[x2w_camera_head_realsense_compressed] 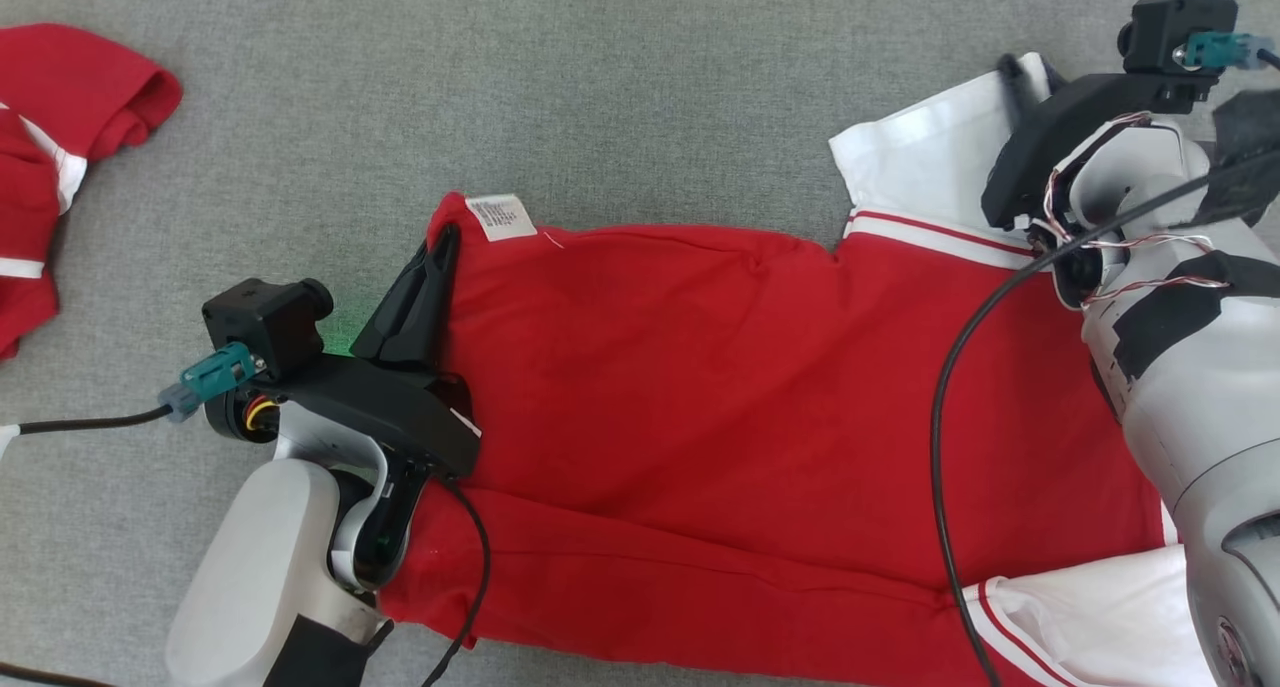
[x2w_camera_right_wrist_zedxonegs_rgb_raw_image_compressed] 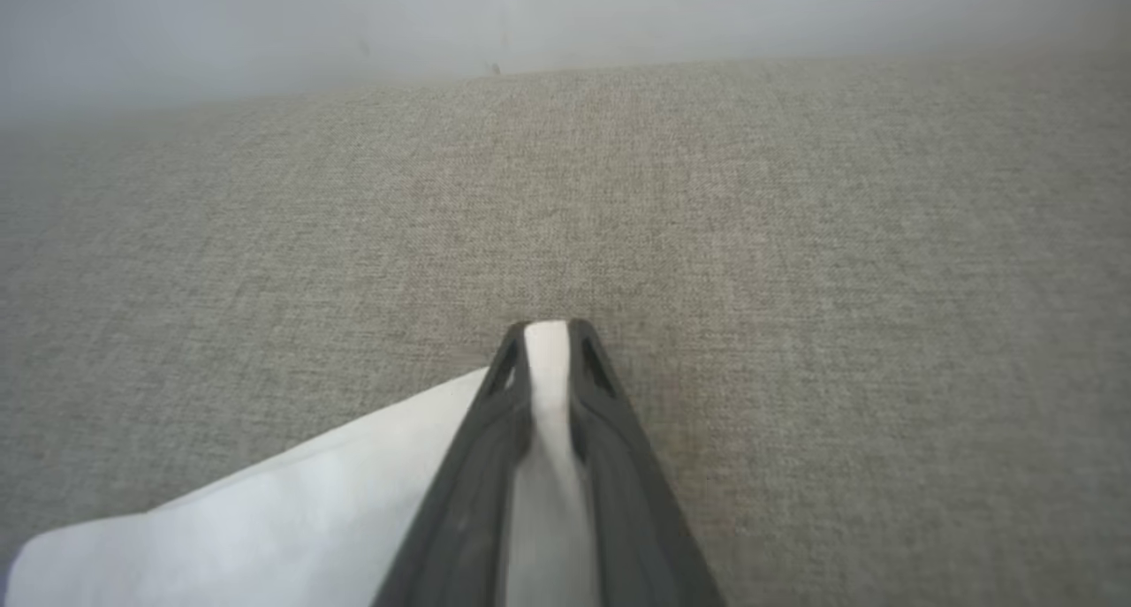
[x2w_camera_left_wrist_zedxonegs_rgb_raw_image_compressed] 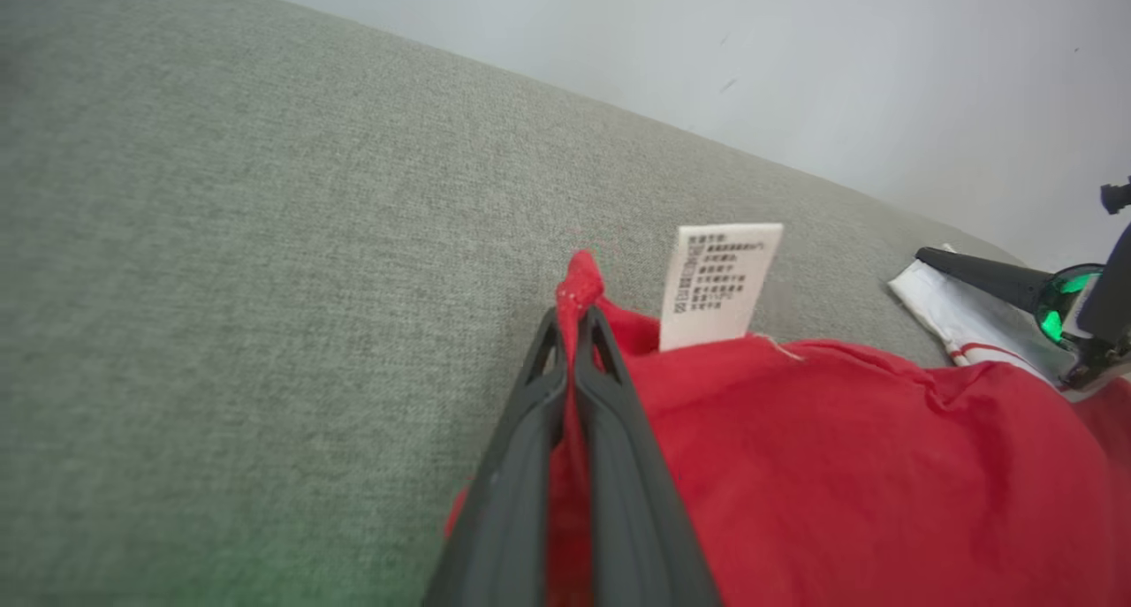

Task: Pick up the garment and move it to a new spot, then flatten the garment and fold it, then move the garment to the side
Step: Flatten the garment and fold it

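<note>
At mid-surface point(x2w_camera_head_realsense_compressed: 600, 87): limp, light garment point(x2w_camera_head_realsense_compressed: 750, 387). Left pincer point(x2w_camera_left_wrist_zedxonegs_rgb_raw_image_compressed: 574, 317) clenched on red corner by label point(x2w_camera_left_wrist_zedxonegs_rgb_raw_image_compressed: 720, 284); right pincer point(x2w_camera_right_wrist_zedxonegs_rgb_raw_image_compressed: 548, 331) grasping white edge. Likely best gripped at corners.

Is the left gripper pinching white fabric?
No: the left gripper is shut on a red corner of the garment, beside its white care label.

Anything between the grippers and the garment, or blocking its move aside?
Nothing: left gripper clamps the garment at its red corner, right gripper at its white sleeve. Another red garment lies apart, far to the robot's left.
</note>
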